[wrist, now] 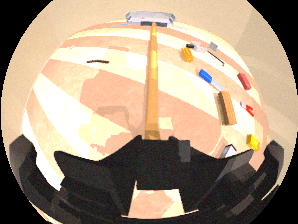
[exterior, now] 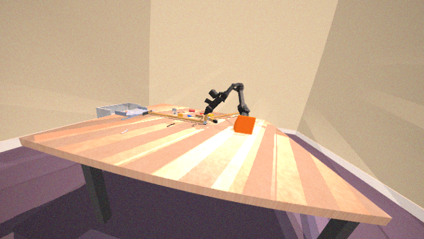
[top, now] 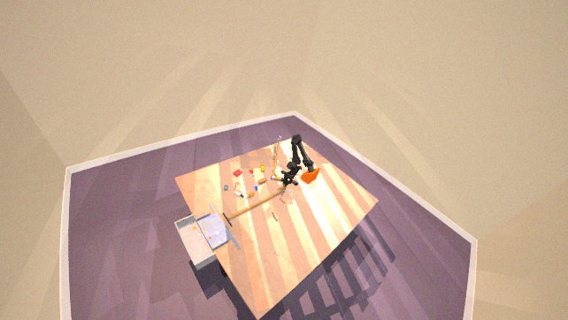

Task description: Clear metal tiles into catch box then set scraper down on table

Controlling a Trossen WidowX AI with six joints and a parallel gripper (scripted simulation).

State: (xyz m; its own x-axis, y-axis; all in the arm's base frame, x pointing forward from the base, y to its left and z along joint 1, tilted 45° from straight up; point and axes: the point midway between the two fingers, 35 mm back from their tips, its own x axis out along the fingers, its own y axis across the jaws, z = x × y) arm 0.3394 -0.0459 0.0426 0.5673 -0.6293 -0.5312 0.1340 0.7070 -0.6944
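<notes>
Now the gripper (top: 289,182) (exterior: 206,113) (wrist: 155,150) had the long scraper (top: 257,204) (exterior: 178,117) (wrist: 153,85) pinched at its near end, presumably so its blade could reach the bench plate (top: 213,230) (exterior: 131,113) (wrist: 150,18), just ahead of it

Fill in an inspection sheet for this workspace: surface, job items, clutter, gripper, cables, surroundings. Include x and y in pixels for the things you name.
Surface: striped wooden table (top: 318,230) (exterior: 211,165), bands of bright light across it.
Job items: long scraper (top: 257,205) (exterior: 178,117) (wrist: 153,80), blade end by the bench plate (top: 212,230) (exterior: 132,113); catch box (top: 195,266) (exterior: 102,113) beyond the plate. Tile count: cannot tell.
Clutter: blue-handled tool (top: 256,187) (wrist: 205,76), brown block (top: 262,180) (wrist: 227,108), red block (top: 237,172) (exterior: 191,111) (wrist: 244,81), orange wedge-shaped object (top: 310,176) (exterior: 245,125).
Gripper: the gripper (top: 285,186) (exterior: 205,113) is shut on the long scraper.
Cables: nothing seen.
Surroundings: beige walls, purple floor.
</notes>
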